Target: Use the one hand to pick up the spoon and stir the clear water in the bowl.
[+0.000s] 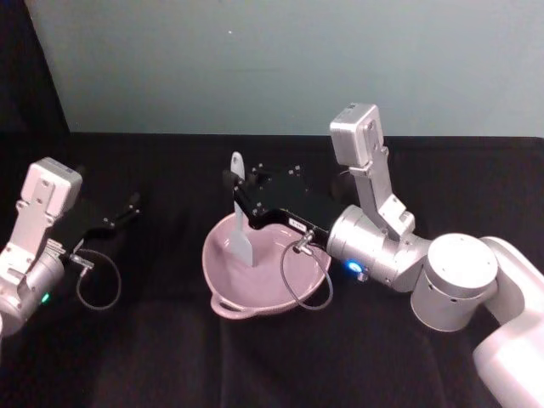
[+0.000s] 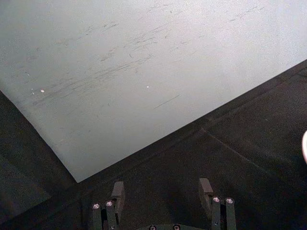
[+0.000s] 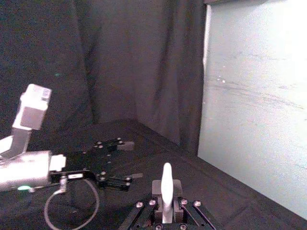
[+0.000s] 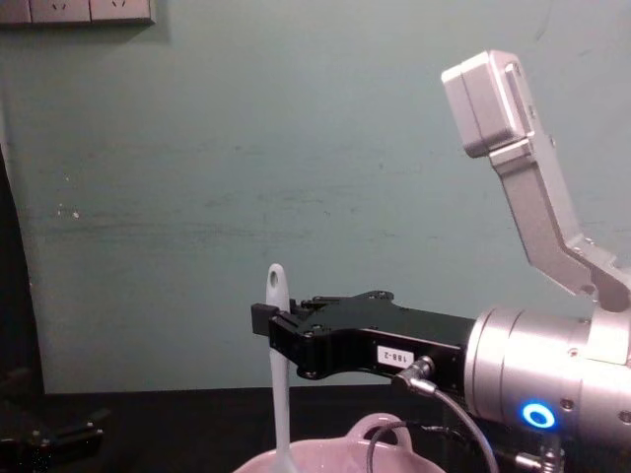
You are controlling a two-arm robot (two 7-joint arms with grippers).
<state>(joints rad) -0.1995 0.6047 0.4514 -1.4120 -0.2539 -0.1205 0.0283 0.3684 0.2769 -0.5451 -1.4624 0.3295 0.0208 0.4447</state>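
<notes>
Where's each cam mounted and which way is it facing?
Head: high, looking down at table; both arms, right gripper holding spoon in bowl.
Chest: low, facing the wall; right arm.
Left wrist: over table toward wall; left gripper open.
Right wrist: toward curtain corner; right gripper, left arm beyond.
Head and chest share spoon, bowl.

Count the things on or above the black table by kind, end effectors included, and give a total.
Spoon: 1
Bowl: 1
End effectors: 2, the left end effector open, the right end effector shut on the spoon
Total: 4
</notes>
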